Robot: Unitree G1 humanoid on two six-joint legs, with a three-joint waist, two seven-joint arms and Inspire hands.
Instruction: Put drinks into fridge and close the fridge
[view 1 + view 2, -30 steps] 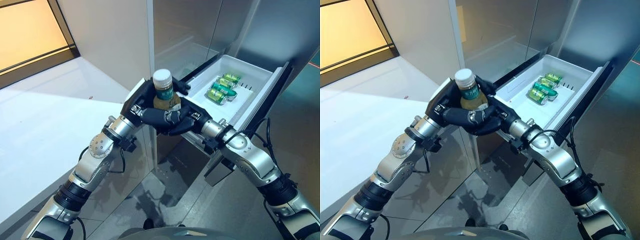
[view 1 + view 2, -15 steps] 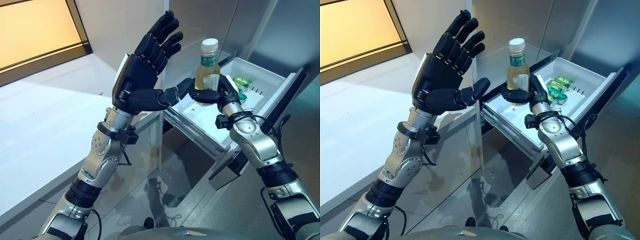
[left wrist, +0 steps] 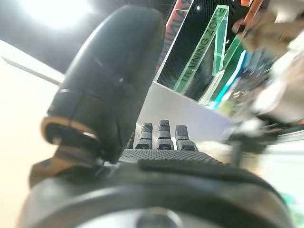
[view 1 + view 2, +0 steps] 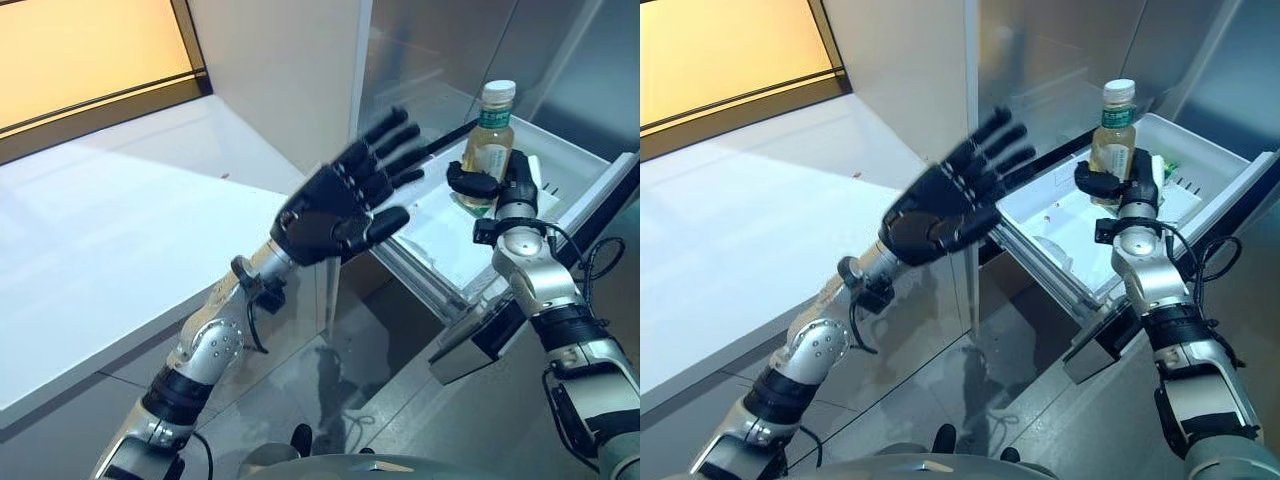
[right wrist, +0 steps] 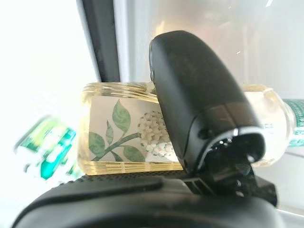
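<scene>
The left hand [image 4: 335, 215] hangs in the air with fingers spread straight, holding nothing, beside the white counter [image 4: 110, 240]. Further right, the right hand [image 4: 500, 185] grips an upright bottle [image 4: 488, 135] above the open white fridge drawer [image 4: 450, 225].

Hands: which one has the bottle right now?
The right hand: its thumb and fingers are curled round the upright bottle over the open white drawer. The left hand is spread open and holds nothing.
</scene>
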